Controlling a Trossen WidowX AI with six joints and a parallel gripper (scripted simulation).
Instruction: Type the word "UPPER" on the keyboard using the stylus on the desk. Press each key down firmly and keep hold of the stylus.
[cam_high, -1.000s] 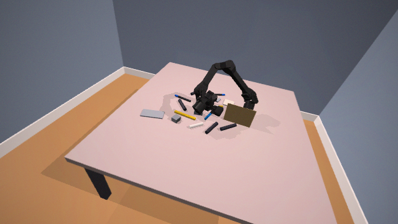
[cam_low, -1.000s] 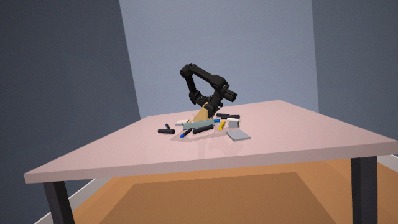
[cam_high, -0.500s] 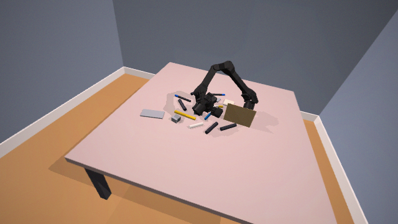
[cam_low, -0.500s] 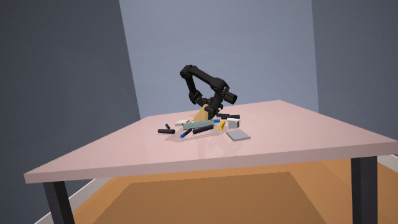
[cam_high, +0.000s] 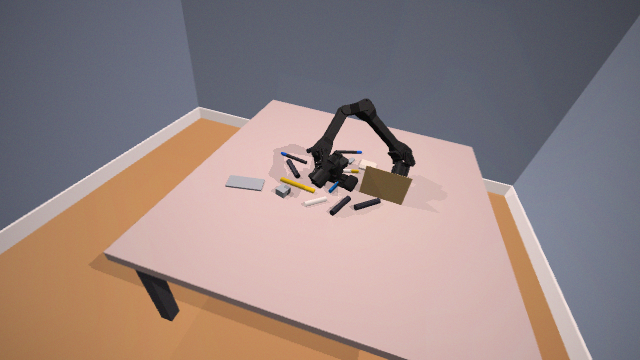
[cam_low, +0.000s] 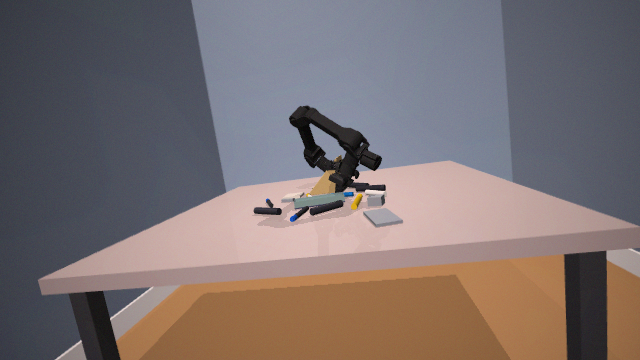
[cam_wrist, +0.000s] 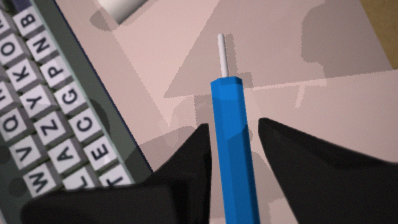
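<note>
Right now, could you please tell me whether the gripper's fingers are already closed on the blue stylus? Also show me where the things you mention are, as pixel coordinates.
No, the wrist view shows gaps between the blue stylus (cam_high: 333, 187) (cam_low: 349, 194) (cam_wrist: 232, 145) and both fingers.
</note>
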